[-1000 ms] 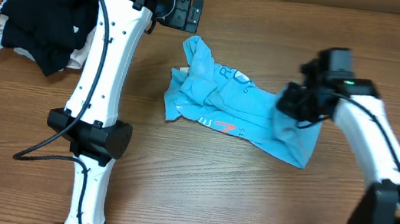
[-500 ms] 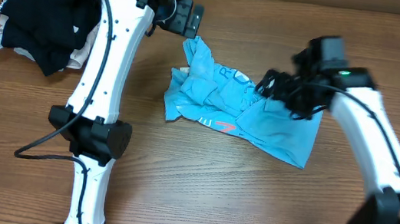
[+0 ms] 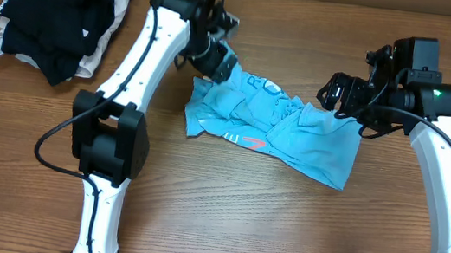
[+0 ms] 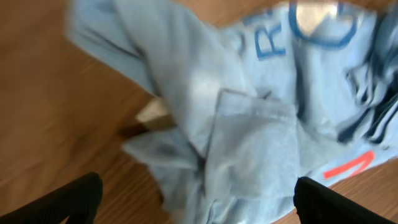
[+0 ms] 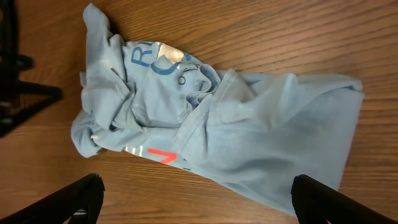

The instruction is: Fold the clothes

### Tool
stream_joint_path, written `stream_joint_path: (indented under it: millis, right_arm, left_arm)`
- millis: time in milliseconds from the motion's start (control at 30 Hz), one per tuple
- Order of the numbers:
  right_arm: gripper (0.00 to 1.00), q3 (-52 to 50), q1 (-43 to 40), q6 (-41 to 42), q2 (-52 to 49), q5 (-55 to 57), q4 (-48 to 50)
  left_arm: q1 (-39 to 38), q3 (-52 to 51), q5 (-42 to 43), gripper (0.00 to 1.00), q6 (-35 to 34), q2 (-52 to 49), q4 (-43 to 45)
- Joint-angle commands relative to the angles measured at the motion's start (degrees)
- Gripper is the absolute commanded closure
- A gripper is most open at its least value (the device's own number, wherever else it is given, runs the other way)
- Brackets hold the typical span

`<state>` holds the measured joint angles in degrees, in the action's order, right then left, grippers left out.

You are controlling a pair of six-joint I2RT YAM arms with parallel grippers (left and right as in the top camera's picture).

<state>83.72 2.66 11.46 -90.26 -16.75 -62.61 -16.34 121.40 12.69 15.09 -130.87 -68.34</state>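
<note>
Reaching the left hand forward on a stretched arm, fingers spread wide, down over the far left corner of the light sky-blue, thin-fabric T-shirt lying crumpled in the middle of the wooden counter; touching it or not, unclear. Holding the right hand raised high above the shirt's far right edge, wrist turned toward the middle, fingers spread wide, gripping nothing, looking down on the whole shirt.
</note>
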Motion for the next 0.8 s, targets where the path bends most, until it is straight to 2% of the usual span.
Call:
stream_joint_path:
  millis: [0, 367, 600, 667, 767]
  right_arm:
    - [0.00, 0.13, 0.04, -1.29, 0.17, 1.31, 0.07]
    - [0.00, 0.13, 0.07, -1.29, 0.13, 1.31, -0.28]
    - [0.00, -0.50, 0.07, -1.29, 0.13, 1.31, 0.09]
    - [0.00, -1.20, 0.07, -1.27, 0.13, 1.31, 0.57]
    - [0.00, -2.71, 0.07, -1.27, 0.13, 1.33, 1.40]
  left_arm:
    - [0.31, -5.40, 5.40, 0.00, 4.63, -0.13, 3.02]
    - [0.57, -17.86, 5.90, 0.00, 4.63, -0.28, 13.81]
    - [1.05, -21.44, 3.78, 0.00, 1.81, -0.28, 18.60]
    - [1.05, -22.05, 3.65, 0.09, 1.01, -0.28, 19.06]
    - [0.90, -22.40, 3.91, 0.34, -0.76, -0.28, 18.86]
